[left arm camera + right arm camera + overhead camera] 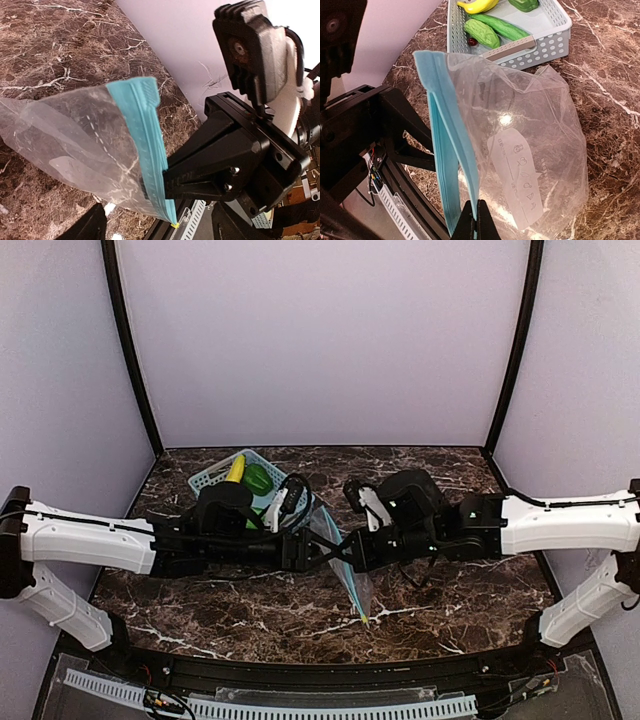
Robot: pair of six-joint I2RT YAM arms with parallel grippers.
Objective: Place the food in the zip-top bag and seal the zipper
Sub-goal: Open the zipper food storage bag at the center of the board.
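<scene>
The clear zip-top bag (352,585) hangs empty above the table centre, its white label (517,175) facing the right wrist camera. Its light-blue zipper (447,130) runs upright and is slightly parted. My right gripper (475,222) is shut on one zipper layer; it also shows in the left wrist view (167,182). My left gripper (160,227) is open, with the zipper's (145,125) lower end between its spread fingers. The banana (477,6), green pepper (522,4) and two cucumber pieces (502,27) lie in the basket.
The light-blue slotted basket (210,480) stands at the back left of the marble table, behind the left arm. Both arms (100,540) reach in from the sides and meet at the centre. A black rail (320,670) runs along the near edge.
</scene>
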